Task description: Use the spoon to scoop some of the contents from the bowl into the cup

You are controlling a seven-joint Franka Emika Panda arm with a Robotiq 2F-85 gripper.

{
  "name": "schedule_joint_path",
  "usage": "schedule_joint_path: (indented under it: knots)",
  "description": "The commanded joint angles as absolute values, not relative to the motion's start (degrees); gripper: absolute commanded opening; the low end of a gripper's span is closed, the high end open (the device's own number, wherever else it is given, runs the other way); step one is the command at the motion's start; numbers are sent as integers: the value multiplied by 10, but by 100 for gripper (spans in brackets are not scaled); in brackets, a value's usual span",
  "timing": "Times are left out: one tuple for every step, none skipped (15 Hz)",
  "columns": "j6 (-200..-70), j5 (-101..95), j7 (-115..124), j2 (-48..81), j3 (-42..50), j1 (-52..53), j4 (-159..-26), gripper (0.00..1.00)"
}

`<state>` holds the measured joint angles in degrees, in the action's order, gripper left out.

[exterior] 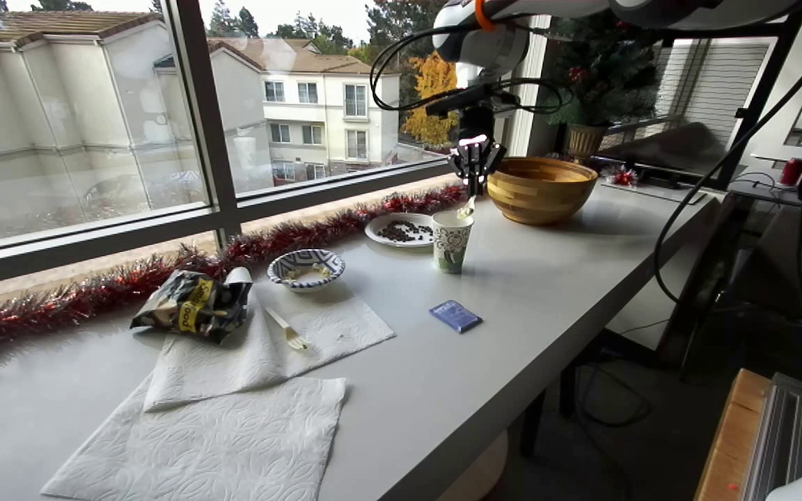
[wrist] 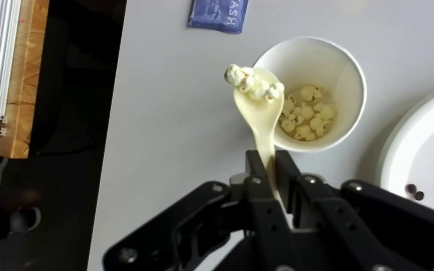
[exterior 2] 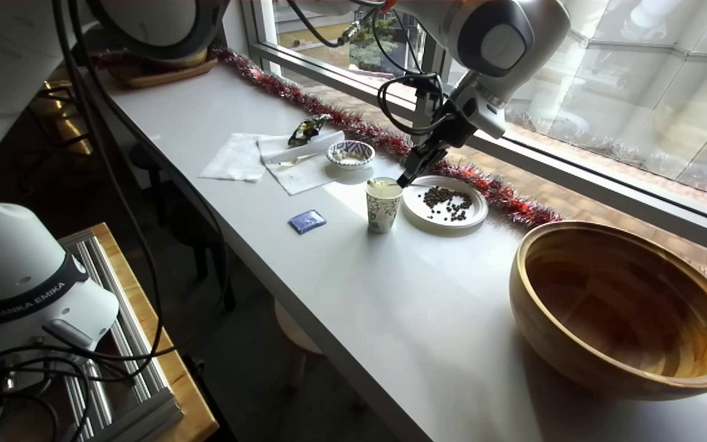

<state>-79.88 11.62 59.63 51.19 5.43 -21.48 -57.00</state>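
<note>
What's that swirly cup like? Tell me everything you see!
The cup looks like paper: whitish, taller than wide, with dark curly swirls, green near the bottom and a white inside. It stands upright on the table, open at the top, popcorn lying inside. The spoon is at its rim; I can't tell whether they touch.

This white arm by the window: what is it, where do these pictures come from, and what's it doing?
A robot arm, ending in a black pincer. Two pictures come from cameras standing away from it; the third, from one on the arm itself. The pincer grips a pale spoon carrying popcorn, at the mouth of a paper cup with more inside. Its job seems to be scooping popcorn there from the small patterned bowl. Also on the table: a plate of dark beans, a blue packet, a wooden bowl, a snack bag and paper towels.
</note>
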Motion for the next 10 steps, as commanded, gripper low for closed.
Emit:
schedule_joint_path:
  knots:
    - [-798,97,624,507,67,-199,-576,3]
    - [-799,95,632,509,70,-196,-573,3]
    - [-796,94,642,511,72,-193,-571,3]
    - [-797,93,652,513,76,-191,-569,3]
    - [-799,95,665,515,79,-189,-566,3]
    - [-799,95,671,515,81,-187,-565,3]
    - [-801,97,682,517,84,-186,-563,3]
    - [-801,97,690,518,86,-185,-560,3]
    - [-800,96,698,520,88,-183,-559,3]
    - [-800,96,704,520,90,-183,-558,3]
